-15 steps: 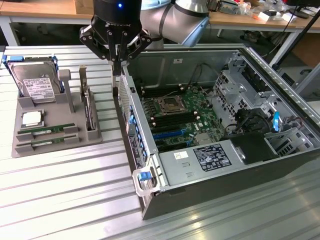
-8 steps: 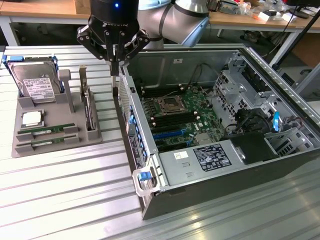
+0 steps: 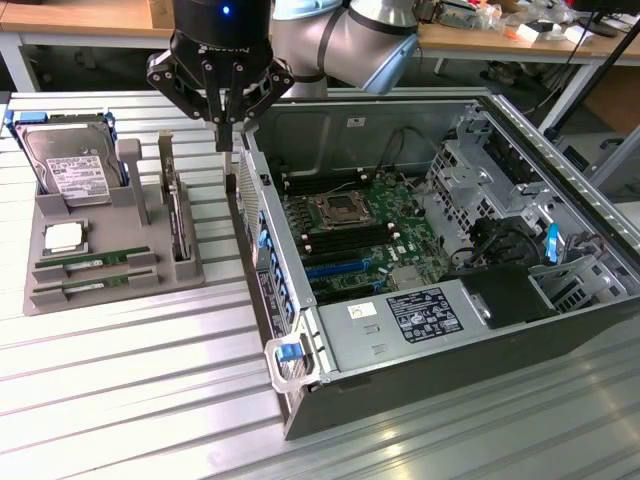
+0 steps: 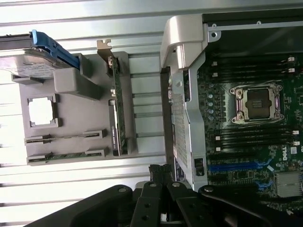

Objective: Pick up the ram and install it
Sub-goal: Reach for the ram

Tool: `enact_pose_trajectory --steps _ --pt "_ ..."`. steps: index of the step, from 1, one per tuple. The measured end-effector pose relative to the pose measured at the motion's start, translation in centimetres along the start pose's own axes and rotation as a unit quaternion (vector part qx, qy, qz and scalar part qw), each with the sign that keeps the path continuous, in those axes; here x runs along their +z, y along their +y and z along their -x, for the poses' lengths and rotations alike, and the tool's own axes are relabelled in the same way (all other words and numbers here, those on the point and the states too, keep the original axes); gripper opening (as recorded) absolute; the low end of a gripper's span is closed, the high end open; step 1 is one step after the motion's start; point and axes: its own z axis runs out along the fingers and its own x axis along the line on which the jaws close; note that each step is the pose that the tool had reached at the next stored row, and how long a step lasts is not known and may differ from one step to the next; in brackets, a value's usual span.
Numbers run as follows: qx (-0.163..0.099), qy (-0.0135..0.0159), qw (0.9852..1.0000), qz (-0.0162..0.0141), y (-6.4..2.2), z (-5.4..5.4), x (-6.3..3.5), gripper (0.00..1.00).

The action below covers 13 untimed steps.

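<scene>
While the fingers [image 3: 226, 130] hang clenched, empty, beside the tray [image 3: 150, 215], the ram [image 3: 88, 261] lies along its front edge, label unreadable.

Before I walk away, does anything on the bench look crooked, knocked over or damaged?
Nothing stands out. Both RAM sticks lie level in their slots in the gray holder, the hard drive and CPU sit in their bays, and the open computer case looks intact.

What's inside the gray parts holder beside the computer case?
The gray holder holds a hard drive, a CPU chip, a ram stick, a second ram stick and an upright card. Slots hide the sticks' lower edges.
</scene>
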Motion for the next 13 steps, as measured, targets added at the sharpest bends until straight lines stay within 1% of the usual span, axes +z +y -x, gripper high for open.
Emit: enact_pose_trajectory --steps 13 --pt "0.0 0.0 1.0 0.0 -0.03 -0.38 -0.01 0.11"
